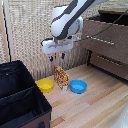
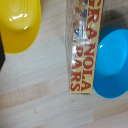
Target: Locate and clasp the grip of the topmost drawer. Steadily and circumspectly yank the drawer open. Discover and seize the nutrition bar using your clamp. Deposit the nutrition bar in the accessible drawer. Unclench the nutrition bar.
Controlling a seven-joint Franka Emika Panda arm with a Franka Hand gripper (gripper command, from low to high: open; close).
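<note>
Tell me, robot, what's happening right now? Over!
Clamp open, empty, hovering above the nutrition bar. Bar upright on the floor between yellow bowl and blue bowl. Topmost drawer pulled open. Nothing blocking the bar.

Exterior view. Bar [image 1: 61, 78] stands upright on the floor [image 1: 100, 102], between two bowls: one bowl [image 1: 45, 85] just beside it toward the exterior view's left, the other bowl [image 1: 78, 86] just beside it toward the right. Whether either bowl touches the bar cannot be told.

Wrist view: bar [image 2: 85, 47] runs between the first bowl [image 2: 20, 25] and the second bowl [image 2: 112, 62]; the second bowl's rim is at the bar's edge, the first stands slightly apart.

Clamp [image 1: 57, 57] hangs above the bar, apart from it.

Dresser [image 1: 107, 42] stands at the right, behind the bowls; top drawer [image 1: 102, 39] above lower drawer [image 1: 110, 62].

Box [image 1: 20, 97] sits at the near left corner, beside the first bowl.
</note>
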